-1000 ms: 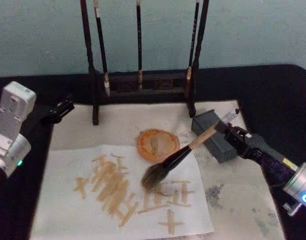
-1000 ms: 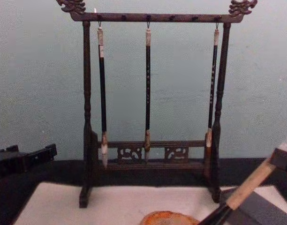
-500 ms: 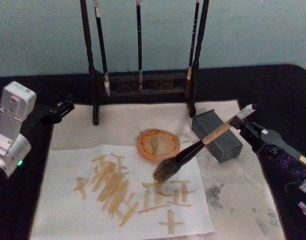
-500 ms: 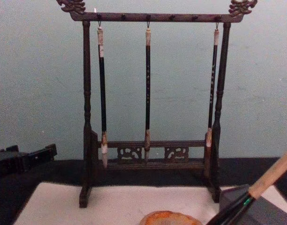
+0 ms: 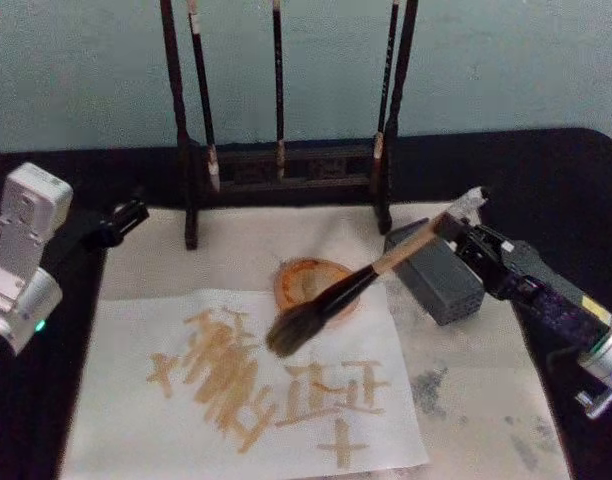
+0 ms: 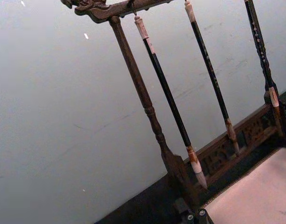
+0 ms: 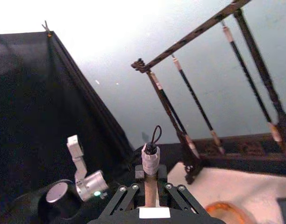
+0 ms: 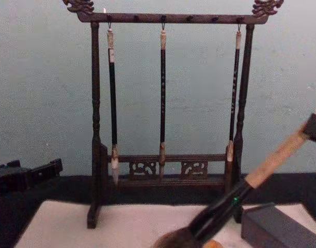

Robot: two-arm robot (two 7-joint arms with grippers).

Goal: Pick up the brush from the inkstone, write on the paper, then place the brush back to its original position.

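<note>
The right gripper (image 5: 449,229) pinches the brush (image 5: 336,297) by its handle, bristles over the paper (image 5: 136,335) beside the inkstone (image 5: 302,272). The left gripper (image 5: 121,218) sits parked at left, spread wide open.

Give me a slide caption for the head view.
Right gripper holds the large tan-handled calligraphy brush slanted above the round orange-brown inkstone and marked off-white paper; left gripper parked far left.
</note>
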